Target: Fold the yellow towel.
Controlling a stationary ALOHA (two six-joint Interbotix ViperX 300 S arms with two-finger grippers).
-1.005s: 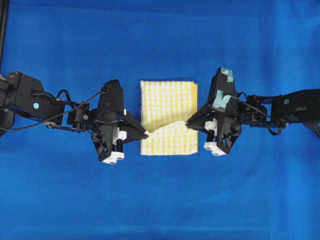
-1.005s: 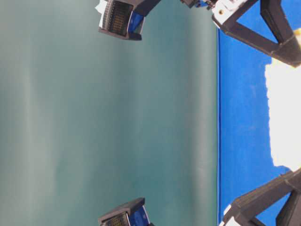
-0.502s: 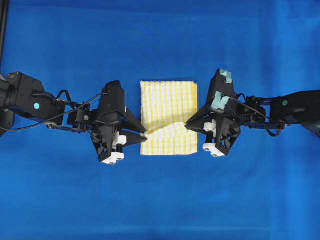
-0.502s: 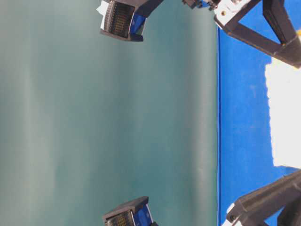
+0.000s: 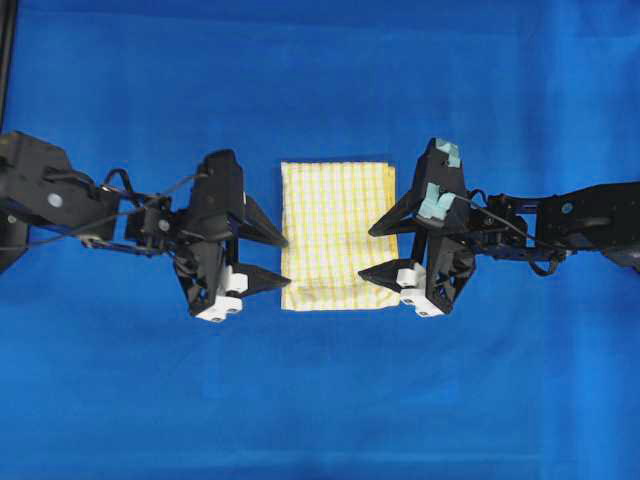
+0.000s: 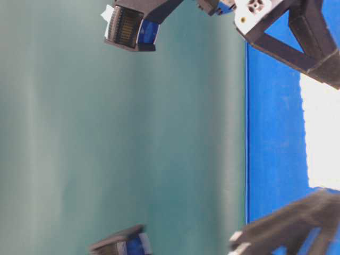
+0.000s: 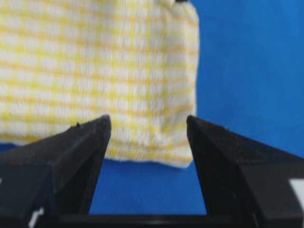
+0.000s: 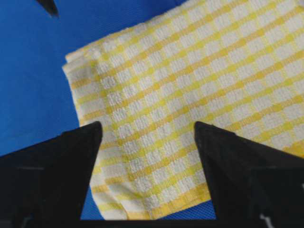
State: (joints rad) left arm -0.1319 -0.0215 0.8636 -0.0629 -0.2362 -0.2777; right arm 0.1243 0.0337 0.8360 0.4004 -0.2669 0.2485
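The yellow towel (image 5: 336,235) lies folded flat mid-worktop (image 5: 320,400). Left claw (image 5: 278,260) and right claw (image 5: 378,252) flank it, both spread apart, empty. Thin, limp cloth; best pinched at hemmed corners.

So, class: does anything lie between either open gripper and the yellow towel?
Nothing visible does. The left gripper and right gripper flank the yellow towel on the bare blue table cover.

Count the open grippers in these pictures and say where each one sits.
2. The left gripper is open beside the yellow towel on its left edge; the right gripper is open at its right edge. Neither holds the cloth.
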